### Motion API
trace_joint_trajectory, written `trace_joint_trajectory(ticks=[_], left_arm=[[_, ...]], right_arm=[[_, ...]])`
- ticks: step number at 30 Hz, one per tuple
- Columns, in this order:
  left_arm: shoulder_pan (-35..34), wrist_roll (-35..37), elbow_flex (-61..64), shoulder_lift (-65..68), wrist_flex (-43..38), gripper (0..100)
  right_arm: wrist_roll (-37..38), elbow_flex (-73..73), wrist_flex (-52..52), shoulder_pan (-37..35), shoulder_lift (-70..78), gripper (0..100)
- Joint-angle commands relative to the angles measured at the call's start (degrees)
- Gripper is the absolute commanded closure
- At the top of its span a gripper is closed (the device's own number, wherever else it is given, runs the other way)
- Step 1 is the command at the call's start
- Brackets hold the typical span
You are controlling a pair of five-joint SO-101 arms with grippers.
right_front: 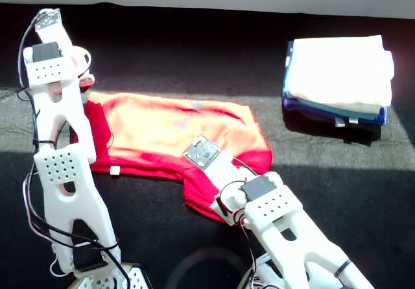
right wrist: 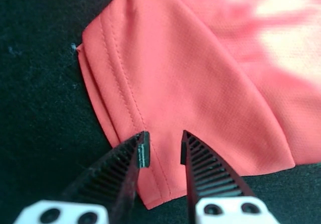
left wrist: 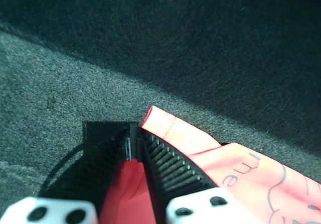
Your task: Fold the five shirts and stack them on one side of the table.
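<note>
Red shirt (right_front: 168, 130), white-and-blue stack (right_front: 337, 81), black table (right_front: 194, 43)

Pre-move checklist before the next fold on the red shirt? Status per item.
1. Hold by left gripper on red shirt corner: ok, shut on the fabric.
2. Hold by right gripper on sleeve: not ok, open above the hem.
3. Shirt folded in half on table: ok, light creases.
4. Folded stack apart from the shirt: ok, clear gap.
5. Four shirts stacked: cannot tell, layers unclear.
</note>
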Motion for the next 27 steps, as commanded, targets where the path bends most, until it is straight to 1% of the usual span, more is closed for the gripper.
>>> trace_joint_trajectory(ticks=[1,7,14,17,20,27], left_arm=[[2.6,0.3,-7.3,-0.7,5.3,99],[4.6,0.2,-6.5,1.4,5.7,99],[3.3,0.1,-6.7,6.8,5.5,99],[3.3,0.1,-6.6,7.9,3.3,99],[3.3,-0.1,-6.6,8.9,1.4,99],[-0.7,-0.2,-6.6,10.8,0.3,99]], right_arm=[[0.7,-0.3,-0.7,-0.2,-1.5,88.7],[0.4,-0.6,-0.7,-0.2,-1.5,88.7],[0.4,-0.5,-1.6,-0.2,-1.8,88.7],[0.4,0.0,-4.3,-0.2,-1.5,88.7],[0.4,-0.1,-4.6,-0.2,-1.7,88.7],[0.6,-0.1,-4.6,-0.2,-1.6,88.7]])
